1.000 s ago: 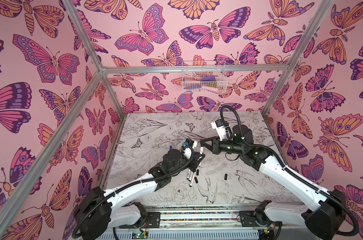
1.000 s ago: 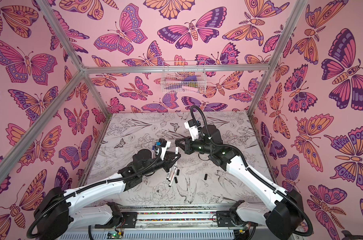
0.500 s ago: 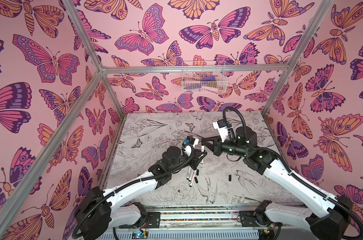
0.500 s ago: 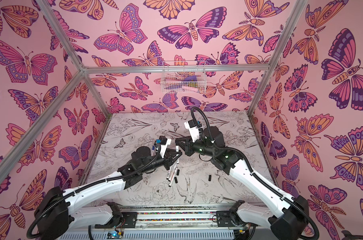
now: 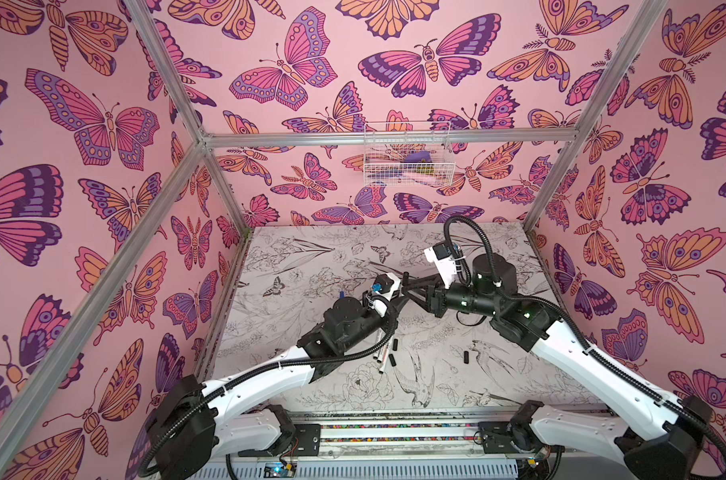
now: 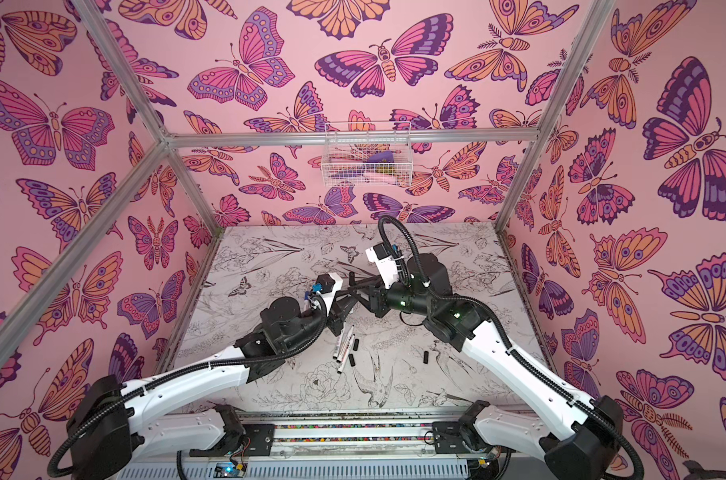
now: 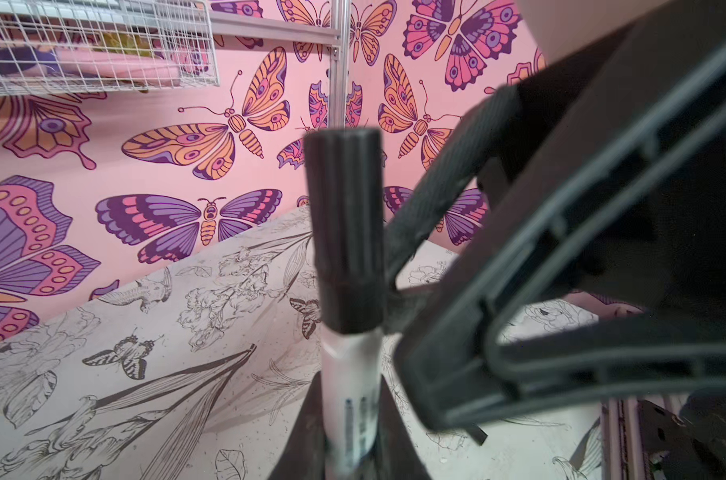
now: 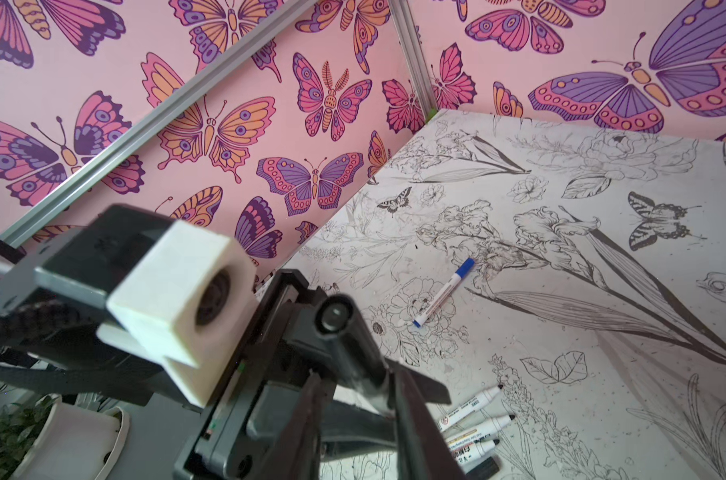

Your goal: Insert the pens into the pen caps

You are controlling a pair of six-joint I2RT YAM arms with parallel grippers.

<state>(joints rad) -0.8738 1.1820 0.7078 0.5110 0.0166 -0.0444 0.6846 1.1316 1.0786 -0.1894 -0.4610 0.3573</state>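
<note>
Left wrist view: my left gripper (image 7: 346, 428) is clamped on the white barrel of one pen (image 7: 351, 374). A black pen cap (image 7: 344, 224) is seated over the tip of that pen.

Right wrist view: my right gripper (image 8: 355, 376) brackets this cap. Its fingers (image 8: 411, 399) are narrowly parted, with a gap showing on one side.

Three uncapped pens (image 8: 477, 415) lie side by side on the table (image 8: 561, 291), and a blue-capped pen (image 8: 442, 291) lies apart from them. One loose black cap (image 5: 466, 356) lies alone, visible in both top views.
</note>
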